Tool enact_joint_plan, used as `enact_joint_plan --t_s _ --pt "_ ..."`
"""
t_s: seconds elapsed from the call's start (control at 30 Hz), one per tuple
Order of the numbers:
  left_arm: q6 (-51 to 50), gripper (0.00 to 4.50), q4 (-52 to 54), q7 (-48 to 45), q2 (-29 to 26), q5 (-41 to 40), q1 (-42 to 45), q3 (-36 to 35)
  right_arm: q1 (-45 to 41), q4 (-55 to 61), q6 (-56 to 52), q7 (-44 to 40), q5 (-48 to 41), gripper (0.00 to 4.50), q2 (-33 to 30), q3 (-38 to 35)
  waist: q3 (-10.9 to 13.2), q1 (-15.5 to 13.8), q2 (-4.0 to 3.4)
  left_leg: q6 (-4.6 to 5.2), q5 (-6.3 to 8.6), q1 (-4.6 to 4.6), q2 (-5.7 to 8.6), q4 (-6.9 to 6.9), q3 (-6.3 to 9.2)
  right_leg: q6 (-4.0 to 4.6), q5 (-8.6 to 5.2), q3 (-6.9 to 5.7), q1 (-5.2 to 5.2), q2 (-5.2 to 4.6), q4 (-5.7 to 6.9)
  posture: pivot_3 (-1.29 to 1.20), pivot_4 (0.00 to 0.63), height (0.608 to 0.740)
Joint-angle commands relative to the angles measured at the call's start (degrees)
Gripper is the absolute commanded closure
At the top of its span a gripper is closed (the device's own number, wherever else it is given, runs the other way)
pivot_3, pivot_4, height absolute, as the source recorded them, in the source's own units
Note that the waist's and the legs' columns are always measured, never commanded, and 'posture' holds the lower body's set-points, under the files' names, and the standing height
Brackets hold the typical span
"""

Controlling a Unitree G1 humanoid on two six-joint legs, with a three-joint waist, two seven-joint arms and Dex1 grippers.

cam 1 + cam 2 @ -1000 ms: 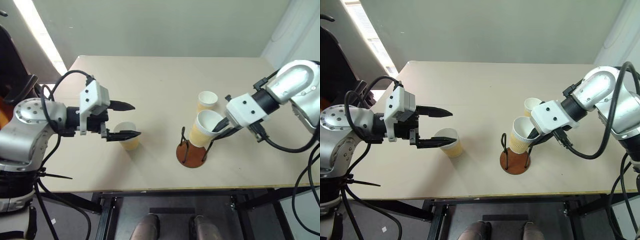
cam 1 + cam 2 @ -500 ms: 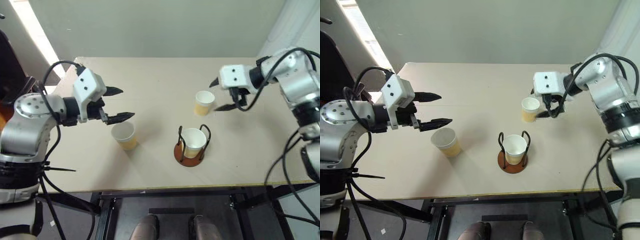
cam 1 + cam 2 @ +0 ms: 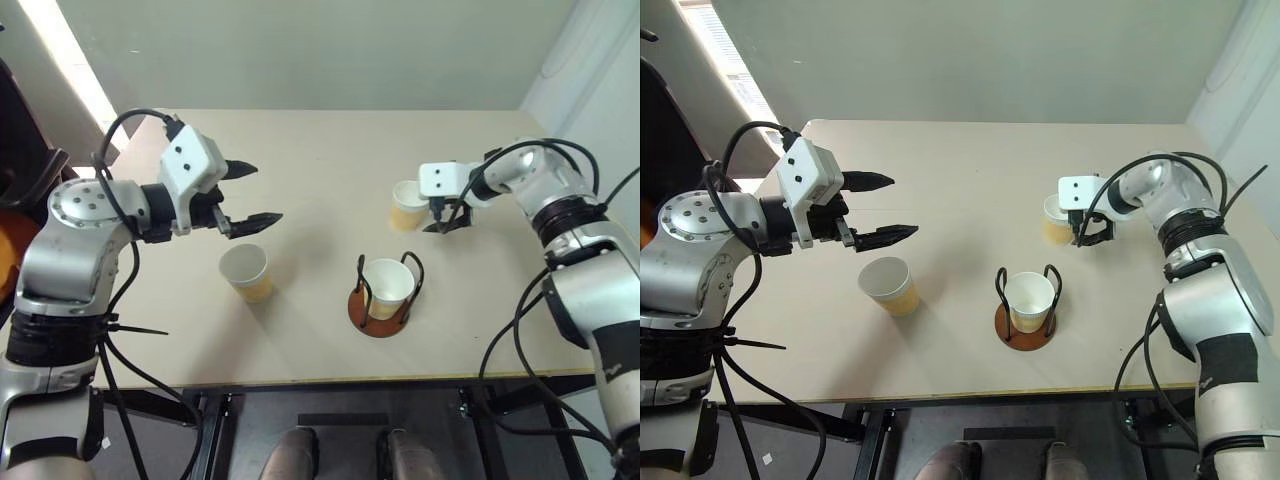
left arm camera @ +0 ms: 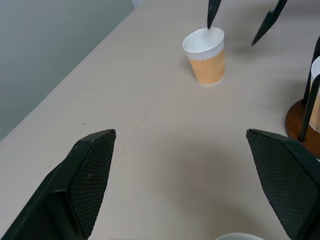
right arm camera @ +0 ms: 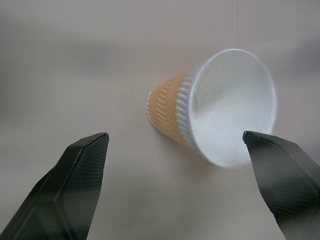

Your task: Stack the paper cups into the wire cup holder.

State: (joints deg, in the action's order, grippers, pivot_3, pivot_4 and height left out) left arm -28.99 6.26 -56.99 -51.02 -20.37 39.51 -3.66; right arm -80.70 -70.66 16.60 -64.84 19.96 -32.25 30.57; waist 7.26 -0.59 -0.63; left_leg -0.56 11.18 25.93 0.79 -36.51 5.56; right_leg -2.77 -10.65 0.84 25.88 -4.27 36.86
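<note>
From the head views, one cup [image 3: 1029, 297] already sits in the wire holder [image 3: 1027, 306], so the step in hand looks like fetching the second. The right gripper [image 3: 446, 217] hangs open just beside the cup behind the holder [image 3: 407, 204], and next it probably needs to close around that cup's wall without tipping it. The left gripper [image 3: 882, 208] hovers open, empty, above the third cup [image 3: 889, 285], which stands well left of the holder.

In the left wrist view, bare worktop [image 4: 150, 130] lies between that gripper's fingers and the far cup.

In the right wrist view, the far cup lies ahead of the spread fingertips, toward the right one. The holder stands near the worktop's front edge, leaving little room there.
</note>
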Motion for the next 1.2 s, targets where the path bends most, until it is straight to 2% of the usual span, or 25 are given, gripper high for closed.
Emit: enact_joint_plan --t_s 0.03,0.1,0.2,0.37,0.53,0.57,0.73,0.83,0.87,0.93,1.03,1.2 --pt "-0.4 0.0 1.7 0.2 -1.2 0.1 1.3 -1.0 -2.3 -1.6 0.0 2.8 1.4 0.04 1.4 -1.7 0.0 0.0 0.0 -0.01 -0.01 0.0 -0.02 0.0 0.01 0.0 0.0 -0.03 0.0 0.0 0.0 0.0 0.15 0.74" --pt "-1.1 0.0 2.5 0.5 -1.1 -0.3 1.2 -1.2 -2.0 -2.4 -0.1 3.9 1.8 0.04 2.5 -2.1 0.0 0.0 0.0 -0.05 -0.02 0.0 -0.03 -0.01 0.02 0.01 -0.01 -0.06 -0.01 0.0 0.02 0.0 0.15 0.74" --pt "-2.0 0.0 3.8 1.2 -1.3 -0.2 0.3 -1.4 -1.5 -3.2 0.2 4.4 2.2 0.58 3.3 -2.7 0.0 0.0 -0.01 -0.1 -0.05 0.01 -0.07 -0.01 0.04 0.04 0.0 -0.18 -0.01 0.0 0.03 0.0 0.15 0.74" --pt "-3.6 0.0 5.5 1.7 -2.1 -0.8 -0.8 -2.2 -1.5 -3.7 0.3 5.5 2.8 2.34 3.6 -3.0 0.0 0.0 -0.01 -0.18 -0.05 0.0 -0.15 -0.01 0.09 0.17 0.0 -0.43 -0.03 -0.01 0.05 0.0 0.15 0.74" --pt "-3.3 0.0 5.8 0.9 -2.6 -1.1 -1.8 -2.0 -1.8 -3.8 0.3 4.4 2.1 4.28 3.5 -4.5 0.0 0.0 -0.01 -0.5 0.03 -0.02 -0.33 0.0 0.09 0.2 -0.01 -0.64 -0.03 0.03 0.08 0.0 0.15 0.74" --pt "-3.0 0.0 5.9 0.3 -2.6 -1.4 -2.1 -1.7 -1.8 -3.7 0.6 3.9 2.1 4.44 3.1 -4.8 0.0 0.0 -0.01 -0.6 0.07 -0.03 -0.35 0.01 0.09 0.2 -0.01 -0.65 -0.03 0.04 0.09 0.0 0.15 0.74" --pt "-2.9 0.0 6.9 -1.9 -1.8 -3.9 -2.6 -1.8 -3.7 -1.8 2.0 -0.9 0.1 4.44 0.3 -7.7 0.0 -0.2 -0.02 -0.63 0.08 0.02 -0.37 0.0 0.1 0.23 -0.01 -0.7 -0.03 0.05 0.08 0.0 0.15 0.74" --pt "-4.8 0.0 9.0 -5.0 -2.4 -7.7 -3.6 -2.0 -5.3 4.7 -2.9 -17.8 -9.2 4.44 -2.3 -14.2 0.0 -0.2 -0.04 -0.64 0.08 0.07 -0.36 -0.02 0.09 0.24 -0.01 -0.7 -0.01 0.05 0.07 0.0 0.15 0.74" --pt "-5.3 0.0 10.0 -6.2 -2.6 -8.9 -4.3 -2.0 -4.9 8.7 -5.2 -23.2 -12.6 4.44 -3.5 -15.4 0.0 -0.2 -0.04 -0.68 0.06 0.06 -0.36 0.01 0.06 0.24 -0.01 -0.7 -0.02 0.05 0.08 0.0 0.15 0.74" --pt "-5.7 0.0 11.4 -7.8 -2.7 -10.7 -5.2 -1.8 -1.9 21.4 -11.0 -27.4 -21.2 4.44 -7.6 -13.2 0.0 -0.1 -0.04 -0.94 -0.11 0.03 -0.38 0.08 0.06 0.39 -0.1 -0.71 -0.02 0.11 0.08 0.0 0.15 0.74" --pt "-5.9 0.0 11.1 -8.1 -2.3 -11.4 -4.6 -1.3 3.1 41.7 -21.0 -27.7 -34.4 4.44 -14.6 -9.2 0.0 -0.3 -0.01 -1.12 -0.26 -0.01 -0.42 0.08 0.17 0.63 -0.25 -0.78 -0.12 0.21 0.05 0.0 0.15 0.74" --pt "-6.3 0.0 10.2 -9.5 -1.7 -12.8 -2.9 -0.1 9.2 63.0 -28.9 -27.7 -45.2 4.44 -24.7 -5.5 0.0 -0.2 0.0 -1.09 -0.3 -0.13 -0.51 0.06 0.21 0.7 -0.31 -0.78 -0.27 0.28 0.0 0.0 0.15 0.74"
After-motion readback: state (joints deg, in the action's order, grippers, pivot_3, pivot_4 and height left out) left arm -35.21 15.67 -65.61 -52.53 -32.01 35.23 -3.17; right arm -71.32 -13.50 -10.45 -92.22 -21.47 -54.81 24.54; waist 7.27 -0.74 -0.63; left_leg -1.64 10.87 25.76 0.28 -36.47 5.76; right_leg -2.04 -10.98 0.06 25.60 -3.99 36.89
